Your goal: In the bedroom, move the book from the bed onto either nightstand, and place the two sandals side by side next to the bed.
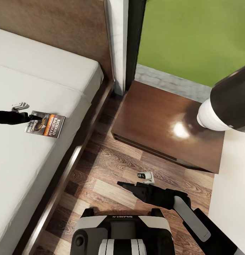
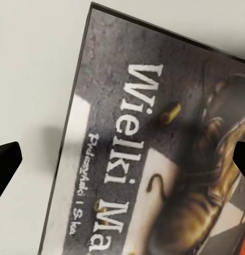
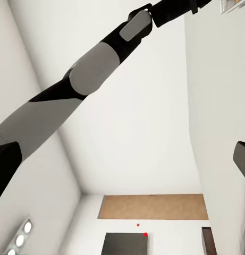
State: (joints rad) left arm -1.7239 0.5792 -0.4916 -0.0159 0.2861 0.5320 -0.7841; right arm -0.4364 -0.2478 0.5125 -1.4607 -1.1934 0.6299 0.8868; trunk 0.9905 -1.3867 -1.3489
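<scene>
A: Book (image 1: 45, 124) status?
B: Lay flat on the bed (image 1: 48, 78) near its edge. My left claw (image 1: 34, 116) hung spread over the cover, nothing gripped.
A: Next?
B: Likely close on it, carry to the nightstand (image 1: 161, 120). Right claw (image 1: 123, 184) idle; couldn't tell its state.

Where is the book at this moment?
In the head view the book lies flat on the bed, at left, right by the left gripper.
</scene>
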